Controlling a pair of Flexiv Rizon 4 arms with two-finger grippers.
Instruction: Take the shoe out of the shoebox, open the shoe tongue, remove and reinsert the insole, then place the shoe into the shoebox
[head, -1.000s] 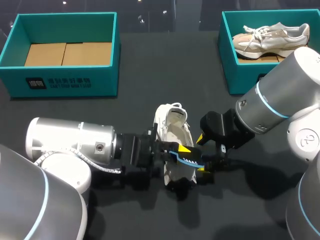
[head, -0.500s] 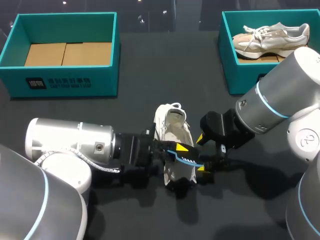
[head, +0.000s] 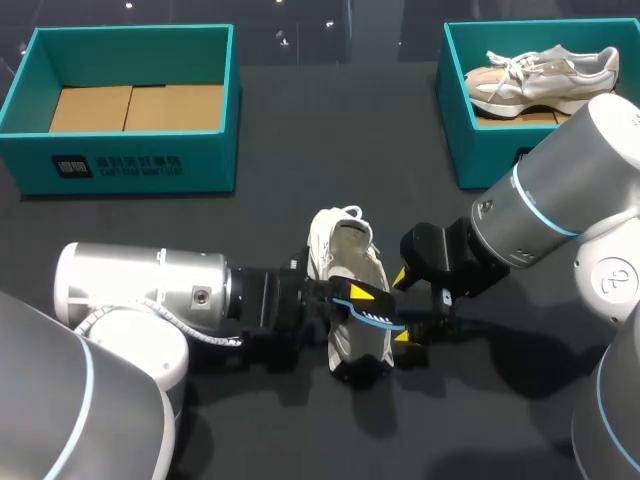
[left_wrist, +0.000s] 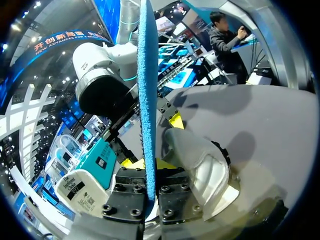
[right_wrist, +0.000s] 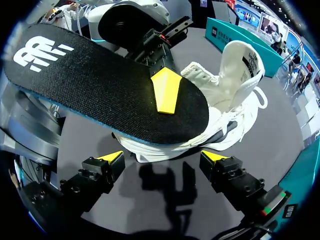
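A white shoe (head: 345, 275) lies on the dark table between my two grippers, toe toward the far side. My left gripper (head: 362, 305) is shut on the shoe's insole (head: 372, 318), black on top with a blue underside, which it holds over the shoe's heel end. In the left wrist view the insole (left_wrist: 147, 95) stands edge-on, rising from the left gripper (left_wrist: 149, 167), with the shoe (left_wrist: 202, 167) beside it. My right gripper (right_wrist: 163, 156) is open, its tips beside the shoe (right_wrist: 227, 92). In the head view the right gripper (head: 402, 307) sits at the shoe's right.
An empty teal shoebox (head: 125, 35) with a cardboard floor stands at the back left. A second teal shoebox (head: 452, 95) at the back right holds another pale shoe (head: 540, 72). Dark table lies between the boxes and the shoe.
My left gripper has drawn the insole slightly back toward the left, and the shoe has shifted a little with it. The right arm has not moved.
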